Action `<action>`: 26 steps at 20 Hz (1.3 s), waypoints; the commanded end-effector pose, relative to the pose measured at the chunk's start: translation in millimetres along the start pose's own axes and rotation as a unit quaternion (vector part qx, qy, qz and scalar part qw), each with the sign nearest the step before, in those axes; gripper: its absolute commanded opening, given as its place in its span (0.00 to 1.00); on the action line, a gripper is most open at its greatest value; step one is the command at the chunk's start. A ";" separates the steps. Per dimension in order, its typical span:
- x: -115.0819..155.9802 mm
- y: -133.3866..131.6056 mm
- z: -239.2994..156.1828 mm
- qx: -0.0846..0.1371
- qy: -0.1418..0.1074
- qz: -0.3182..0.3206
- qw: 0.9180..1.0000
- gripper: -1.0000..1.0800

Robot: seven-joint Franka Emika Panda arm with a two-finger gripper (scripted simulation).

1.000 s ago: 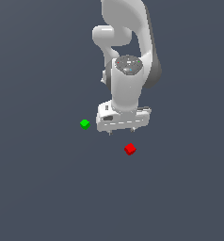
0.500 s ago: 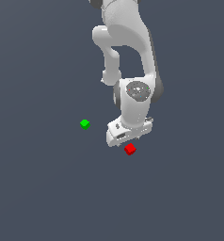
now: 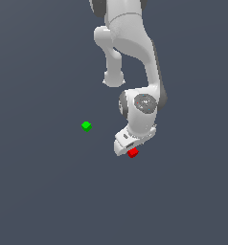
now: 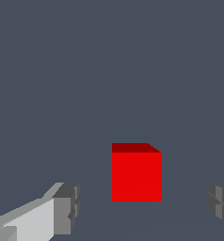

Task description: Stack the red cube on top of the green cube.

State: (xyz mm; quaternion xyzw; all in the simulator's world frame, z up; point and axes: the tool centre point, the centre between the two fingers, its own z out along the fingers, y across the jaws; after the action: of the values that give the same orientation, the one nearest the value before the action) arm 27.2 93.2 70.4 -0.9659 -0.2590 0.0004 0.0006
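Note:
The red cube [image 3: 132,152] sits on the grey floor, partly covered by my white gripper [image 3: 130,150] in the exterior view. In the wrist view the red cube [image 4: 136,174] lies between my two grey fingertips [image 4: 67,207], with a gap on each side, untouched. The gripper [image 4: 144,204] is open and low over the cube. The green cube [image 3: 86,126] sits on the floor apart, toward the exterior view's left and a little farther back. It does not show in the wrist view.
The white arm [image 3: 130,43] rises above the gripper at the back. The plain grey floor [image 3: 49,191] spreads all around.
The arm has reached forward and lowered. The gripper has come down from above and behind the red cube to straddle it. Both cubes have stayed in place.

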 end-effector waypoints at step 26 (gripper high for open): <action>0.4 0.0 50.6 -0.001 0.000 -0.002 1.000 0.00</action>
State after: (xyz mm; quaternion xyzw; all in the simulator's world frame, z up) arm 27.3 93.0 19.8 -0.9654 -0.2609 0.0005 0.0000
